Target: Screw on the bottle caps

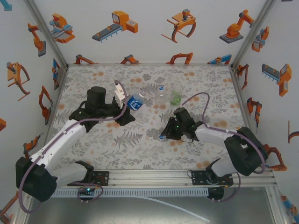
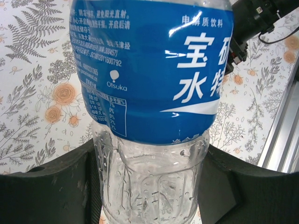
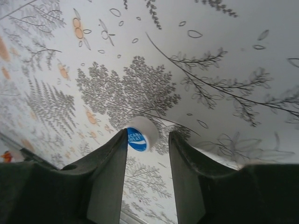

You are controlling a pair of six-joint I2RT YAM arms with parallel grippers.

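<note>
My left gripper (image 1: 128, 108) is shut on the blue-labelled bottle (image 1: 136, 102), which is held tilted above the table. In the left wrist view the black fingers (image 2: 56, 186) press both sides of the bottle's clear ribbed lower body (image 2: 149, 182), below the blue label (image 2: 149, 70). The plain clear bottle (image 1: 160, 93) and the green-tinted bottle (image 1: 175, 97) stand side by side at mid-table. My right gripper (image 1: 164, 134) is open and low over the table. A white cap with a blue top (image 3: 140, 134) sits at its tips, against the left finger (image 3: 110, 172). That cap (image 1: 161, 137) also shows from above.
The floral tablecloth (image 1: 140, 144) covers the whole work area. Aluminium frame rails (image 1: 154, 176) run along the near edge, and white walls with robot stickers close in the sides and back. My right arm's black wrist (image 2: 254, 18) shows beyond the held bottle.
</note>
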